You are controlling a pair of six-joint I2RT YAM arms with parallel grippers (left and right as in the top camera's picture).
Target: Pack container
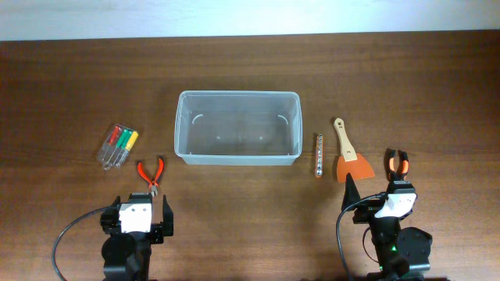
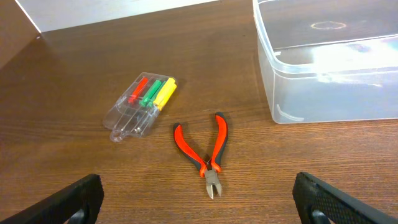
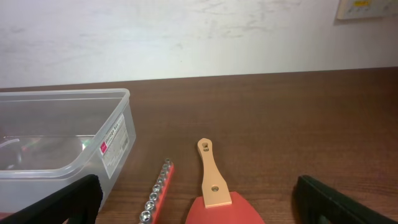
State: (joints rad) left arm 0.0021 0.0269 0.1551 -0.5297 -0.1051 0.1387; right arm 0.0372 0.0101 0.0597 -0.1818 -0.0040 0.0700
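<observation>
The clear rectangular container stands empty at the table's middle; it also shows in the left wrist view and the right wrist view. To its left lie a clear screwdriver pack and red-handled cutters. To its right lie a red socket rail, a wooden-handled scraper with an orange blade and orange-handled pliers. My left gripper is open and empty, just short of the cutters. My right gripper is open and empty, over the scraper's blade.
The brown wooden table ends at a pale wall along the far side. Both arm bases sit at the near edge, left and right.
</observation>
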